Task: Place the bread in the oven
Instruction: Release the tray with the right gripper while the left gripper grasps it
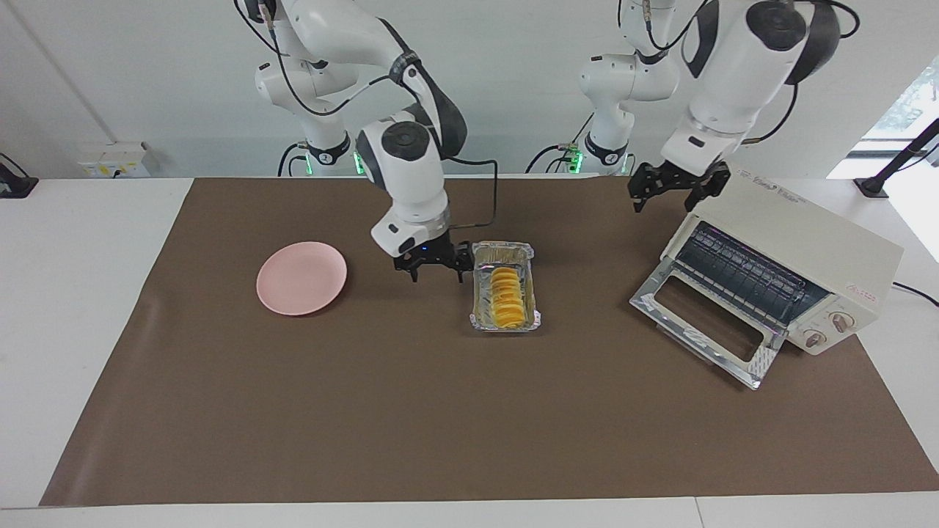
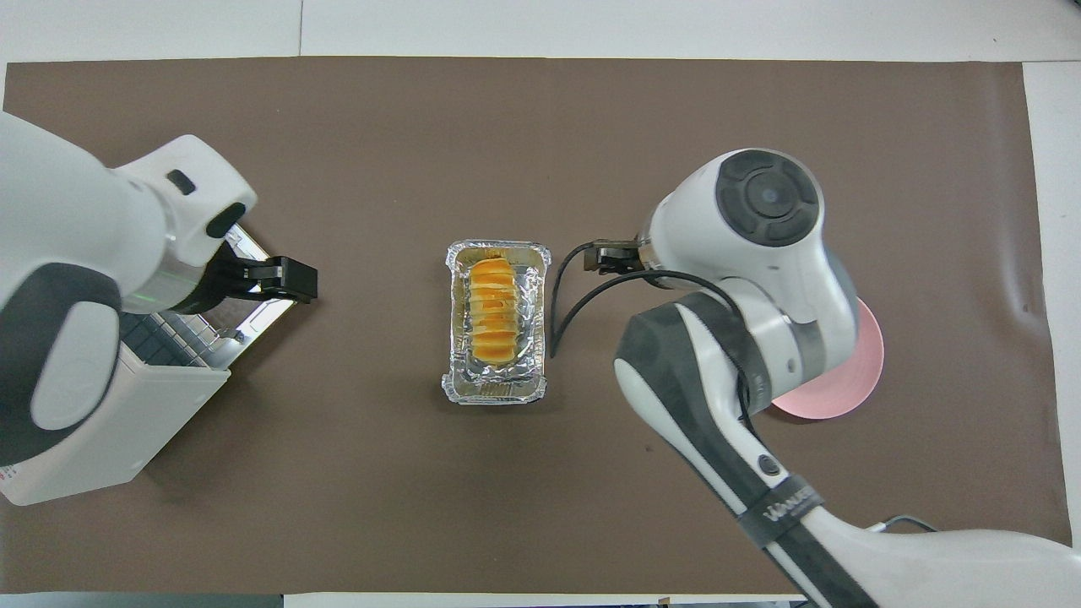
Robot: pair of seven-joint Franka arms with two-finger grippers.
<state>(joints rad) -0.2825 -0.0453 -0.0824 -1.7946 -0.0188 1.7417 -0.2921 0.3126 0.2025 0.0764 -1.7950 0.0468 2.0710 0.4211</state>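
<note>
Cream-white boxy toaster oven (image 1: 796,253), glass door dropped open, at left arm's end of table.
Silver foil tray (image 1: 480,304) mid-table holds ridged yellow-orange bread (image 1: 507,296).
Right tool (image 1: 433,270) released, empty, just beside tray.
Left tool (image 1: 678,192) released, over oven.
Risk: thin foil may buckle when gripped, tipping bread.

Overhead view: the left arm covers most of the oven (image 2: 101,439), whose body is also cut off by the picture's edge. The right arm hides most of the plate (image 2: 853,371).
</note>
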